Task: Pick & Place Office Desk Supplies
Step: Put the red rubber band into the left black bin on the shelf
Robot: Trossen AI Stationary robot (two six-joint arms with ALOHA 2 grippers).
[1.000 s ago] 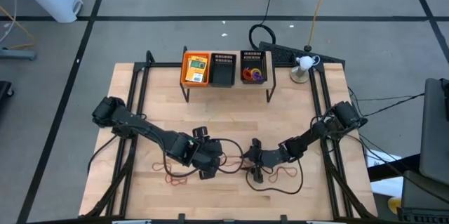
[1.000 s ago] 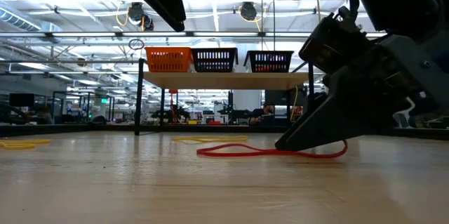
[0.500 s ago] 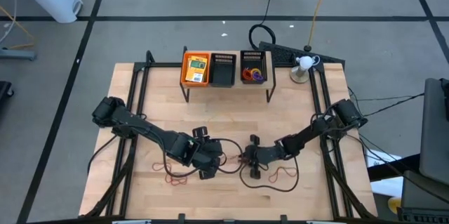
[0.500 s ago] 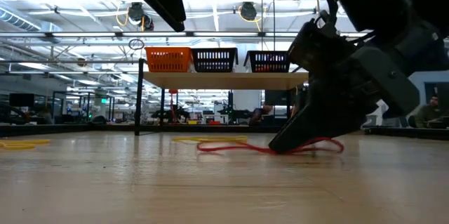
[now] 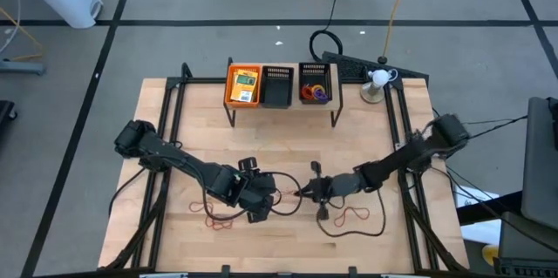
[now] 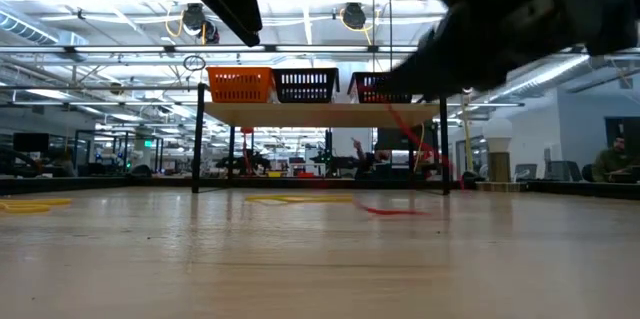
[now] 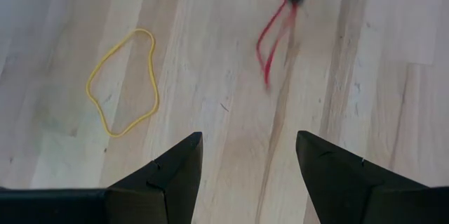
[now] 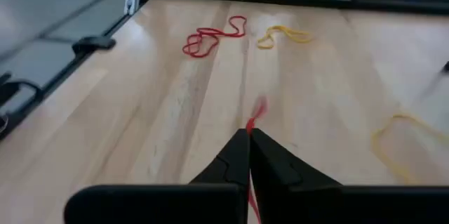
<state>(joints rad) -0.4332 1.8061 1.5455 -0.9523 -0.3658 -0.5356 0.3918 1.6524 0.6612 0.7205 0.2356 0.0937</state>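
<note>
My right gripper (image 5: 306, 194) is above the middle of the table, shut on a thin red rubber band (image 7: 272, 43). That band hangs from its tip. Just to its left, my left gripper (image 5: 261, 198) hovers open over bare wood with nothing between its fingers (image 7: 175, 175). A yellow band (image 7: 123, 83) lies flat beside it. On the raised shelf at the far edge, the orange tray (image 5: 244, 84) holds a yellow packet with a green label. The right-hand black tray (image 5: 315, 83) holds coloured rings. My right gripper pinches the red band's upper part (image 8: 255, 114) between its two shut fingertips. The fingers come nearly level from the table's right side. The band hangs slack below them, and its lower end (image 6: 395, 211) is down at the tabletop.
More loose bands lie flat on the wood: a red one (image 5: 220, 220) near the front left, a red one (image 5: 353, 215) in front of the right arm, and a yellow one (image 8: 284, 36). A second black tray (image 5: 277, 86) stands mid-shelf. A white lamp (image 5: 377, 82) stands at the back right.
My right gripper has shut on the red band, which lay flat on the table. It has then risen and tipped a little, from slanting down to nearly level. The band's gripped part has come up with it, and the band now hangs below the tip.
</note>
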